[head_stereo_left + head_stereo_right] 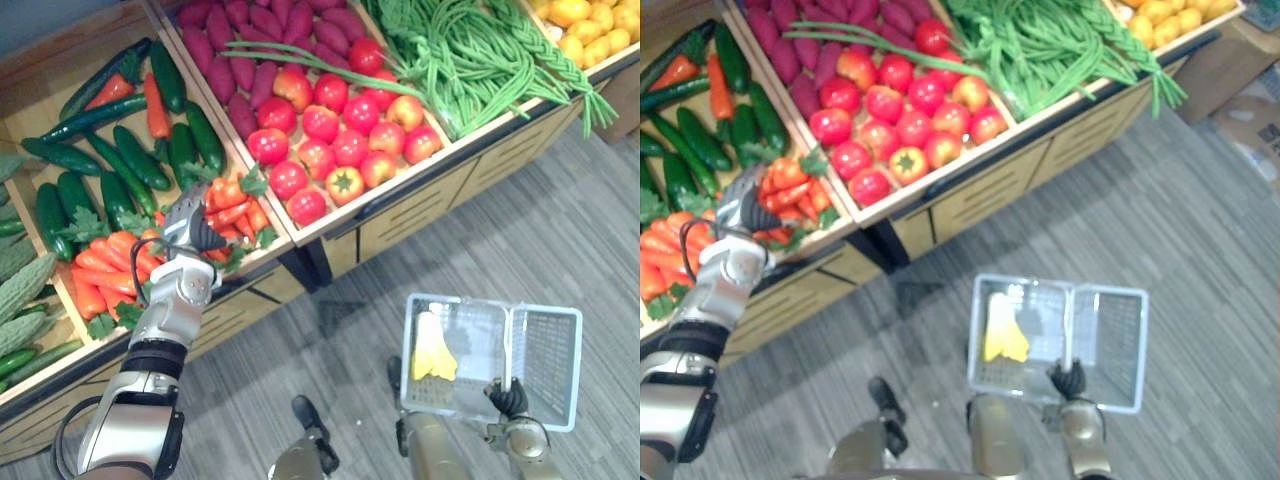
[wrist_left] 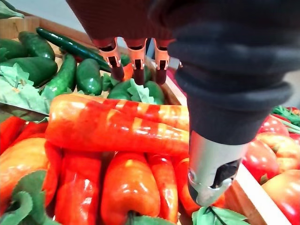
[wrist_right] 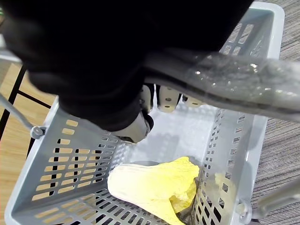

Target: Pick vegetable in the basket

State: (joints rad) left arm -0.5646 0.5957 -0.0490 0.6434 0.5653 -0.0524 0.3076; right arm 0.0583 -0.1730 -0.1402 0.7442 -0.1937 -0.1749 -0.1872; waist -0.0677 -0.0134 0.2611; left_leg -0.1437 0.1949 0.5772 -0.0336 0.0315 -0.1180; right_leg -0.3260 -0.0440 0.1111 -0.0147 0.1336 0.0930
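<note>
My left hand (image 1: 190,225) hangs over the carrot pile (image 1: 236,205) in the wooden produce stand. Seen from the left wrist, its fingers (image 2: 138,65) are straight and the thumb (image 2: 212,172) stands apart, with one orange carrot (image 2: 117,126) lying in the gap below them. The hand is open. Low on the right, my right hand (image 1: 508,398) is curled round the handle (image 3: 225,79) of a light grey plastic basket (image 1: 546,360) held above the floor. A pale yellow leafy cabbage (image 1: 432,350) lies inside the basket.
Around the carrots lie dark cucumbers (image 1: 130,160), and bitter gourds (image 1: 20,300) sit at the far left. Further bins hold red tomatoes (image 1: 345,140), purple sweet potatoes (image 1: 250,45), green beans (image 1: 470,55) and yellow fruit (image 1: 590,30). Grey plank floor (image 1: 520,230) runs before the stand.
</note>
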